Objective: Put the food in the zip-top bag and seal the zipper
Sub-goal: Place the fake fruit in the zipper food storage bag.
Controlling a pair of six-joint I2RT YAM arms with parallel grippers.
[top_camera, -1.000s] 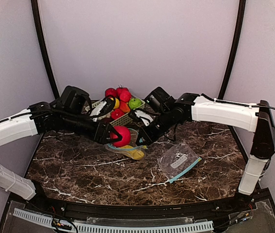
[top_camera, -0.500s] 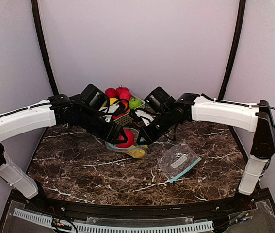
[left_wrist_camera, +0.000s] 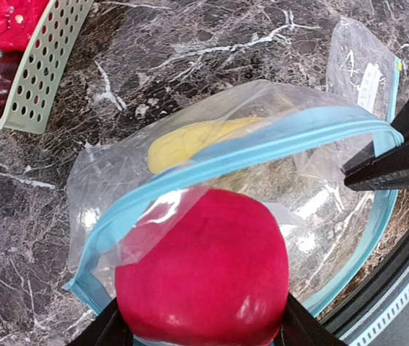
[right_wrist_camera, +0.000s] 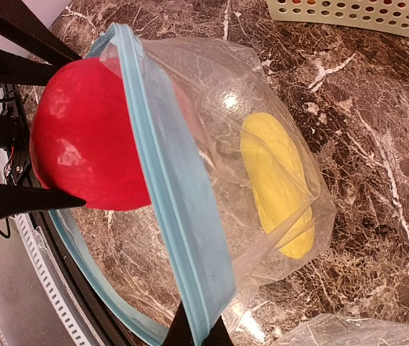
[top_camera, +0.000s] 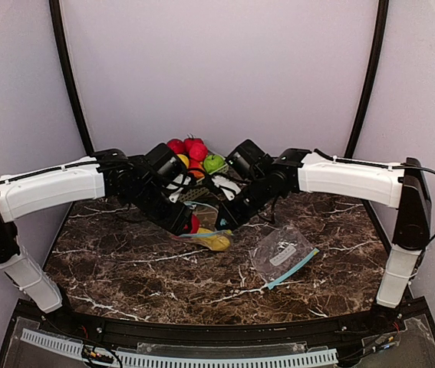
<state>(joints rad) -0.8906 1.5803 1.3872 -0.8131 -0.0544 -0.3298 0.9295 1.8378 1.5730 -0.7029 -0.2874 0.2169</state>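
Moved: the red fruit has been lowered a little by the left gripper, at the bag.
Left fingers: held partway apart, clamped on both sides of the red fruit.
Right gripper: pinched tight on the bag's blue zip rim; the mouth is held open.
Red fruit: at the mouth, its front edge just inside.
Yellow fruit: lodged deep in the bag.
Remaining fruit: piled in the basket.

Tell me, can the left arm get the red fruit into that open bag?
Probably yes. The right fingers pinch the blue zipper rim and hold the bag wide open, the red fruit in the left fingers sits right at the mouth, and only one yellow piece lies inside.
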